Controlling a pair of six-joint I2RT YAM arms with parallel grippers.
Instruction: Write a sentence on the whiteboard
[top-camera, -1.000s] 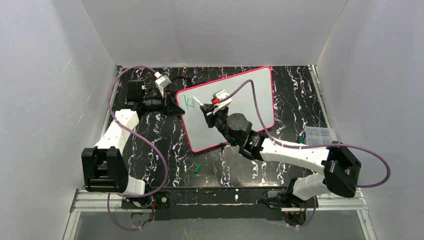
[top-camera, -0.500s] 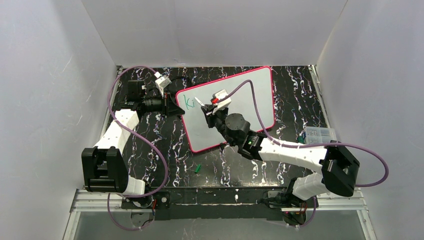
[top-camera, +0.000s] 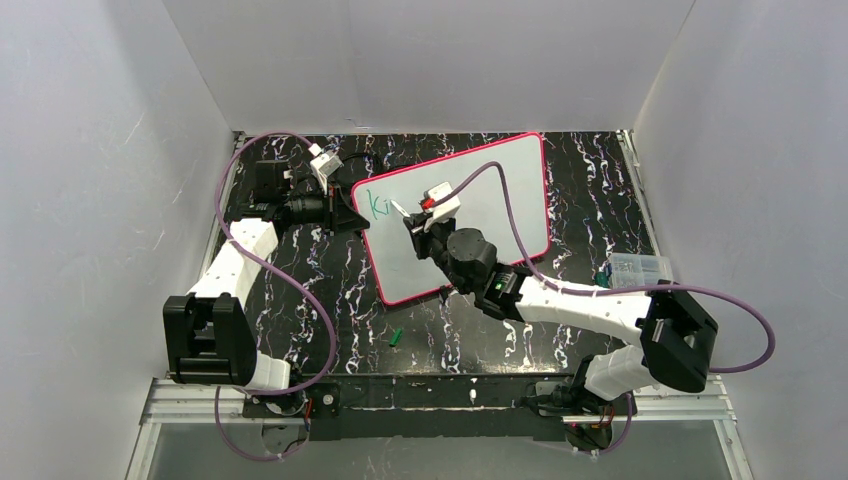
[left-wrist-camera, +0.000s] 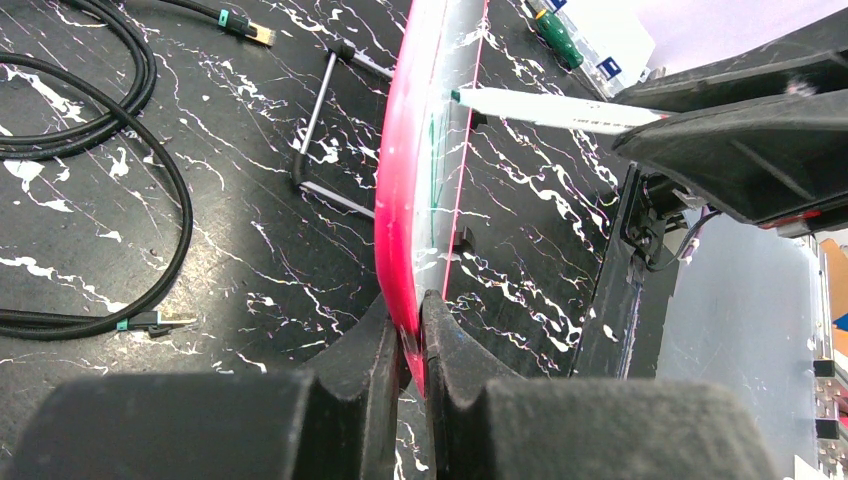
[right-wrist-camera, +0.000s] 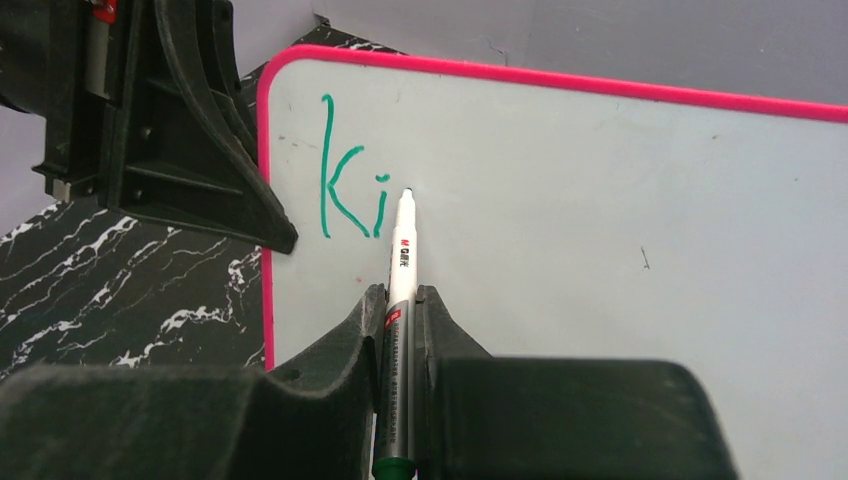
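The whiteboard (top-camera: 500, 190) with a pink-red rim lies tilted on the black marbled table. Green lettering "ki" (top-camera: 377, 205) stands near its left edge, also in the right wrist view (right-wrist-camera: 345, 195); no other words of the sentence show. My left gripper (top-camera: 352, 218) is shut on the board's left rim (left-wrist-camera: 400, 200), which is pinched between its fingers (left-wrist-camera: 412, 300). My right gripper (right-wrist-camera: 400, 292) is shut on a white marker (right-wrist-camera: 402, 250), whose tip is at the board just right of the "i". The marker also shows in the left wrist view (left-wrist-camera: 550, 108).
A green marker cap (top-camera: 395, 337) lies on the table in front of the board. A clear plastic box (top-camera: 638, 268) sits at the right edge. Black cables (left-wrist-camera: 150, 130) and a thin metal stand (left-wrist-camera: 320, 100) lie at the back left.
My right arm has shifted slightly down with the marker. The lettering still reads "ki". The left arm has not moved.
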